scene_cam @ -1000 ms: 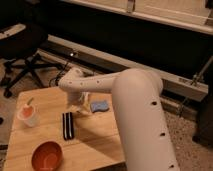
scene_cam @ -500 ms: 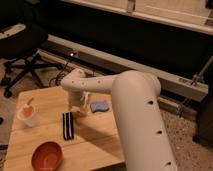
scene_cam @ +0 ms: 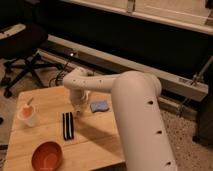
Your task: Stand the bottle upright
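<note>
The gripper (scene_cam: 77, 108) is lowered over the table (scene_cam: 100, 135); whether it is clenched cannot be told. The bottle (scene_cam: 83, 99) is glimpsed right at it, mostly hidden. It is judged light, stiff and slick, best grasped mid-body.

On table (scene_cam: 100, 139): cup (scene_cam: 29, 114) at left edge; bowl (scene_cam: 47, 155) near front-left corner; long bar (scene_cam: 68, 125) at centre, right of cup, behind bowl; sponge (scene_cam: 99, 106) behind and right of bar. Gripper (scene_cam: 77, 107) over centre, just behind bar, left of sponge. Arm (scene_cam: 135, 115) over right edge.
</note>
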Motion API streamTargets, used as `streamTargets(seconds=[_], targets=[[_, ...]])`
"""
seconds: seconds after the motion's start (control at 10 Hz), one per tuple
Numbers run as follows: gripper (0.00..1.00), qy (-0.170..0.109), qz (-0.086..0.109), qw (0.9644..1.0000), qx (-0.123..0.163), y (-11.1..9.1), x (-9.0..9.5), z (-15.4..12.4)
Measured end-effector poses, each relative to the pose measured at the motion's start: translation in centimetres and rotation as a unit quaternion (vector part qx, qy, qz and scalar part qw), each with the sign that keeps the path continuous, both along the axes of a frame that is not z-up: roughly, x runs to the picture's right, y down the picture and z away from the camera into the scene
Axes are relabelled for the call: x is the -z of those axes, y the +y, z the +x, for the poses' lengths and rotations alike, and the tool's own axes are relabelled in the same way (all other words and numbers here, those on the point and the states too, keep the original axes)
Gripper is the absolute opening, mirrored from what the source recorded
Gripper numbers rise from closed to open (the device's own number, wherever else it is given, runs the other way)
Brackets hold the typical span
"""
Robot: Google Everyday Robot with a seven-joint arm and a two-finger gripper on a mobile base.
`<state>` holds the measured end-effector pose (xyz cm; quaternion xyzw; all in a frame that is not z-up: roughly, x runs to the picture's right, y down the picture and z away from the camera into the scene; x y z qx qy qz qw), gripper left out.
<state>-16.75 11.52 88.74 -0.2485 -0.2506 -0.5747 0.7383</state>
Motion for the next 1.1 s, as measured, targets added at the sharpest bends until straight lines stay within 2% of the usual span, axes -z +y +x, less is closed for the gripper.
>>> streamTargets(seconds=[1.1], targets=[[0.47, -0.007, -0.005, 0.9995, 0.029, 1.4, -0.2, -0.8]])
